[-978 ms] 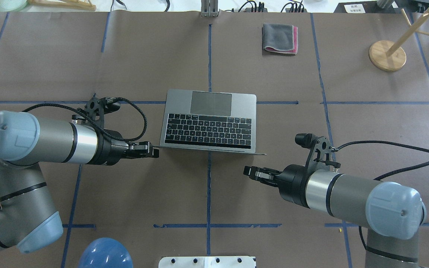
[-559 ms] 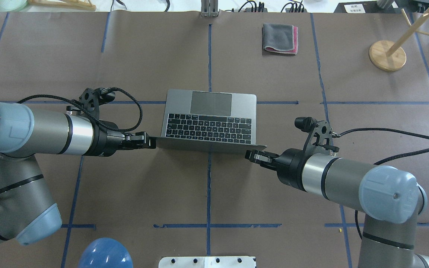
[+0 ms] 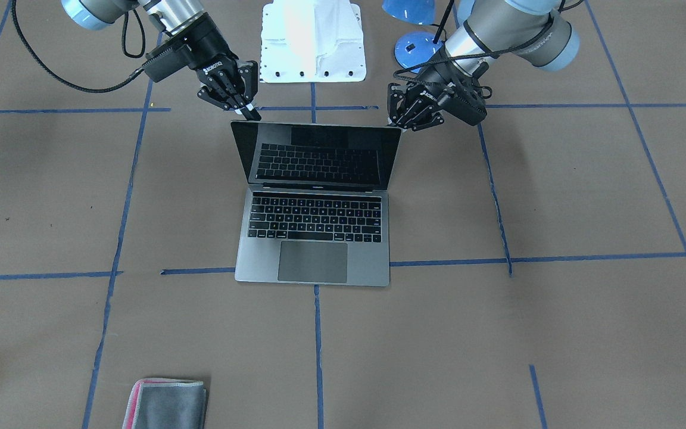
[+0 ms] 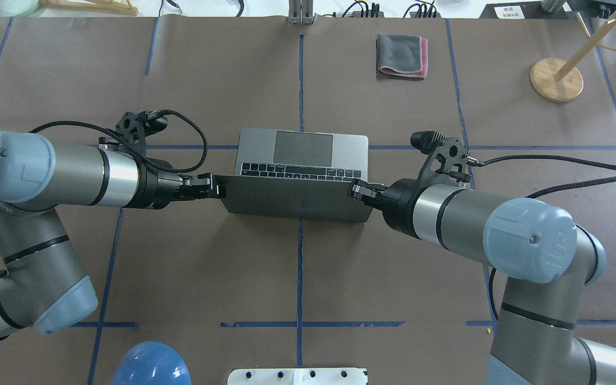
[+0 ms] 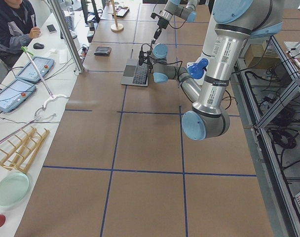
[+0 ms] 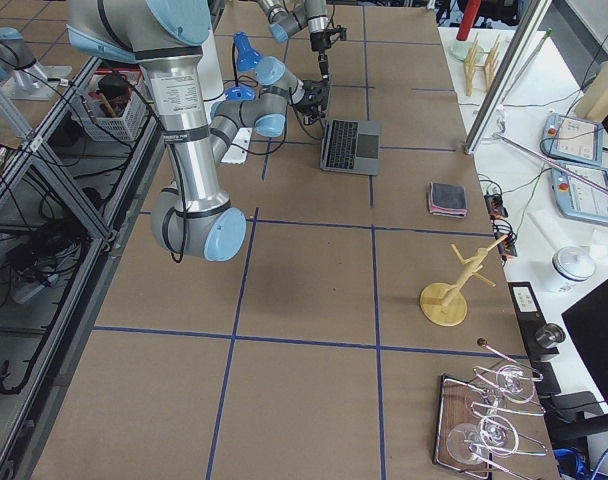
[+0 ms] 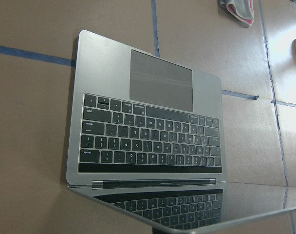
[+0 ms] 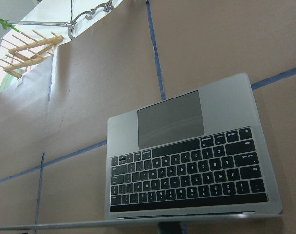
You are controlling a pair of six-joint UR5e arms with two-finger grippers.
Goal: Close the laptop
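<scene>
overhead exterior: left gripper [image 4: 220, 189], right gripper [image 4: 353, 189] seemingly touch laptop [image 4: 297, 206] lid's corners

Bright, even ceiling light; soft shadows on the desk [image 3: 557, 333]; the laptop [image 3: 317, 232] screen mirrors keys; white mount [image 3: 313, 42] at twelve o'clock overexposed.

What we cannot make out around the laptop [image 4: 352, 145]

From overhead its tilted lid [image 4: 297, 200] hides all but the far key rows, and we read no logo on its back. The left gripper [image 4: 218, 188] and right gripper [image 4: 355, 189] meet the lid's top corners, yet we cannot tell whether they clamp it or only press. Both wrist views crop the lid at a side edge. The side views show both grippers too small to judge. The cloth [image 3: 167, 405], well beyond the laptop's trackpad side, is cropped in the front view.
</scene>
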